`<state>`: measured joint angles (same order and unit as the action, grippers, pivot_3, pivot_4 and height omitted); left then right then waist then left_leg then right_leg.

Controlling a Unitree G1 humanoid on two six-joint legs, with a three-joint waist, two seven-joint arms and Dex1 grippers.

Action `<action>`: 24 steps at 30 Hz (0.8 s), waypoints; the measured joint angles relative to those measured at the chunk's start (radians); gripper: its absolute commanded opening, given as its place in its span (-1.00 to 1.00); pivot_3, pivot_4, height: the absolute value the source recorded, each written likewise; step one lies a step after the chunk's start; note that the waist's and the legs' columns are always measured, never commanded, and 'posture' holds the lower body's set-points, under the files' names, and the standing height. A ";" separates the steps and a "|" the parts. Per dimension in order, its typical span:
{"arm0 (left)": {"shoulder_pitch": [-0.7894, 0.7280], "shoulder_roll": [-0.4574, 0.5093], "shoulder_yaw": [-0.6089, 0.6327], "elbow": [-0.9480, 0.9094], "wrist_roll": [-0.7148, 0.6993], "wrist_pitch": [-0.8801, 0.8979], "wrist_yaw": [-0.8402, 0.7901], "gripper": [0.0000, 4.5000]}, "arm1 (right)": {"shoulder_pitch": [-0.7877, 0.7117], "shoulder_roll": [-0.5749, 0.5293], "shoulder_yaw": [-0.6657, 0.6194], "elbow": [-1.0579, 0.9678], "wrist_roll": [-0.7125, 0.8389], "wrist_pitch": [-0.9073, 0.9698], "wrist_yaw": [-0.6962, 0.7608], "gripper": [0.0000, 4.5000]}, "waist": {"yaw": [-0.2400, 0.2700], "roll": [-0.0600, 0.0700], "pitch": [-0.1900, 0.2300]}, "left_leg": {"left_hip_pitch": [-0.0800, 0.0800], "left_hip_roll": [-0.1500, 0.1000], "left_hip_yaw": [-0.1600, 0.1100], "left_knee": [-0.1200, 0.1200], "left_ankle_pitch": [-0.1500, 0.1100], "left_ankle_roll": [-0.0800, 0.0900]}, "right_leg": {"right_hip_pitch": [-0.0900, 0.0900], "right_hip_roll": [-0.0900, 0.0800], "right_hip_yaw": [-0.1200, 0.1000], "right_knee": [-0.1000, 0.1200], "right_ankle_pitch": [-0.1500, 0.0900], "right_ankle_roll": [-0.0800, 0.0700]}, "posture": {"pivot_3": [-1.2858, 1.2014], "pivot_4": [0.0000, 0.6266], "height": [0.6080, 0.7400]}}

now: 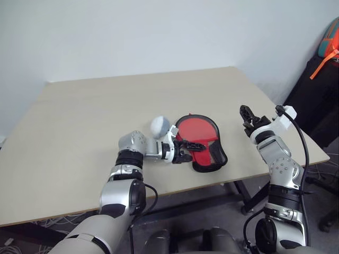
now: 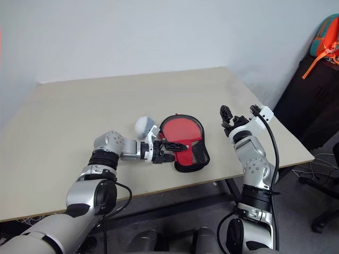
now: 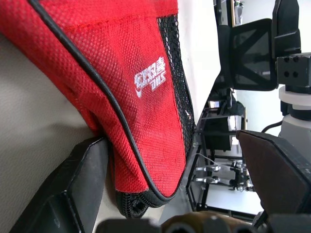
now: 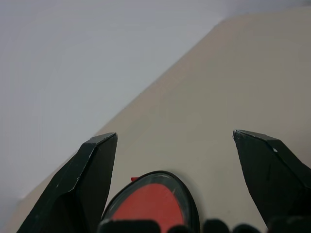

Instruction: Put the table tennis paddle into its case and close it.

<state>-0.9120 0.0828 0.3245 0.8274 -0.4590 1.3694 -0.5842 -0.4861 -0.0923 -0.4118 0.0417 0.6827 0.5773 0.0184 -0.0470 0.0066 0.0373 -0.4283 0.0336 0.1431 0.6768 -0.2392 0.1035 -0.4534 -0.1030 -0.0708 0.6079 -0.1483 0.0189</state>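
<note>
The case [image 1: 204, 142] lies flat near the table's front edge, red fabric with black piping, a mesh strip along one side and a white logo [image 3: 150, 77]. A smooth round red surface fills its black rim. I cannot tell the table tennis paddle apart from it, and no handle shows. My left gripper [image 1: 186, 150] reaches in from the left, open, with the case's narrow end between its fingers [image 3: 80, 189]; one finger rests against the fabric. My right gripper [image 1: 248, 119] hovers open to the right of the case, above the table, holding nothing.
A pale round object [image 1: 160, 126] sits beside my left wrist. The beige table [image 1: 106, 111] ends just in front of the case and close to the right arm. Beyond the right edge stand a dark chair and an orange-and-teal bag [image 1: 329, 45].
</note>
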 measured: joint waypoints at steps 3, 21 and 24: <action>0.000 0.004 0.008 0.021 0.000 -0.013 0.017 0.25 | 0.000 0.000 0.000 0.002 0.000 0.000 -0.003 0.85 | -0.001 0.000 0.000 | 0.000 0.000 0.000 0.000 0.000 0.000 | 0.000 0.000 0.000 0.000 0.000 0.000 | 0.03 -1.00 1.00; 0.012 -0.001 -0.051 -0.016 -0.031 0.101 0.020 -0.99 | 0.000 0.002 0.002 0.011 0.000 0.000 -0.014 0.85 | -0.002 0.000 0.000 | -0.001 0.000 0.001 -0.001 0.001 -0.002 | -0.002 0.000 0.000 0.000 0.000 0.000 | 0.03 -1.00 1.00; 0.025 0.000 -0.106 -0.051 -0.051 0.178 0.010 -0.99 | 0.000 0.008 0.007 0.011 0.000 0.000 -0.016 0.85 | -0.002 0.000 0.000 | -0.001 0.000 0.001 -0.001 0.001 -0.002 | -0.002 0.000 0.000 0.000 0.000 0.000 | 0.03 -1.00 1.00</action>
<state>-0.8866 0.0831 0.2181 0.7761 -0.5097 1.5472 -0.5745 -0.4857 -0.0841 -0.4052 0.0526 0.6826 0.5770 0.0027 -0.0494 0.0066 0.0374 -0.4290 0.0340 0.1441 0.6759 -0.2379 0.1012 -0.4552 -0.1026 -0.0705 0.6082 -0.1483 0.0191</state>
